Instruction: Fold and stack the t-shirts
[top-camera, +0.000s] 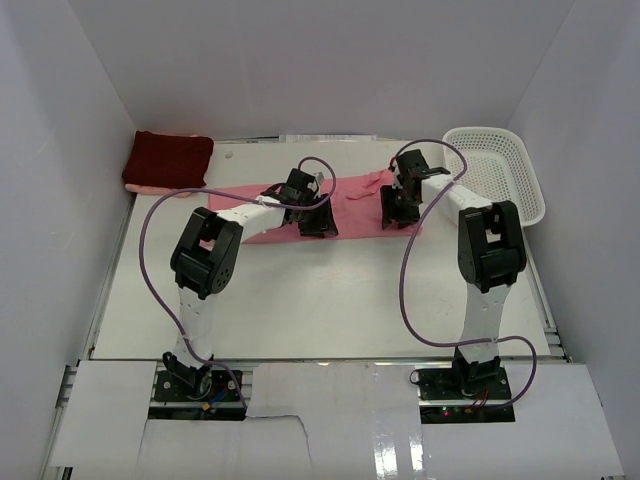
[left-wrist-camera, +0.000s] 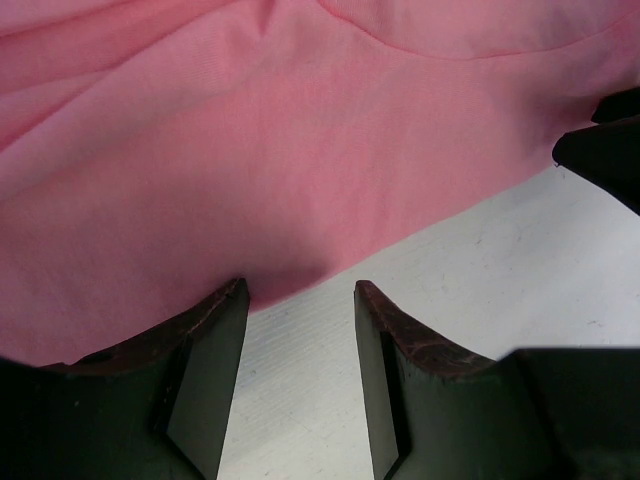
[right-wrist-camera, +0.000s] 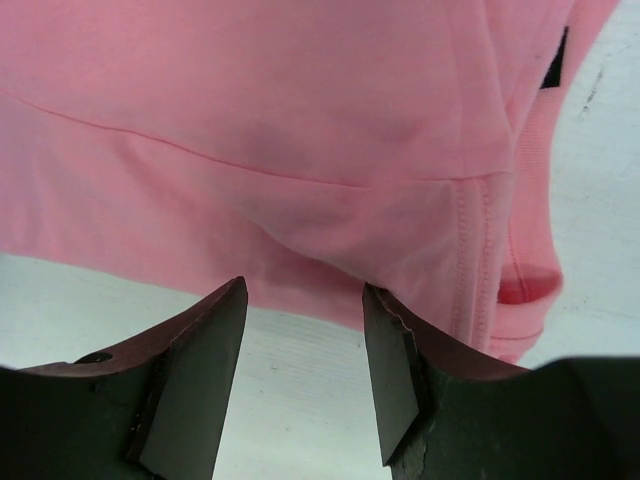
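Note:
A salmon pink t-shirt (top-camera: 356, 207) lies stretched out left to right across the far half of the table. My left gripper (top-camera: 318, 224) sits at its near hem around the middle, and my right gripper (top-camera: 396, 214) at the near hem by the right end. In the left wrist view the gripper (left-wrist-camera: 300, 290) is open, with bare table between its fingers and the pink cloth (left-wrist-camera: 250, 150) just ahead. The right wrist view shows the same: that gripper (right-wrist-camera: 303, 290) is open at the hem of the pink cloth (right-wrist-camera: 250, 120). A dark maroon t-shirt (top-camera: 168, 158) lies folded at the far left corner.
A white mesh basket (top-camera: 497, 172) stands at the far right, close behind the right arm. A strip of pink cloth (top-camera: 150, 189) shows under the maroon fold. White walls close in the table on three sides. Purple cables loop off both arms.

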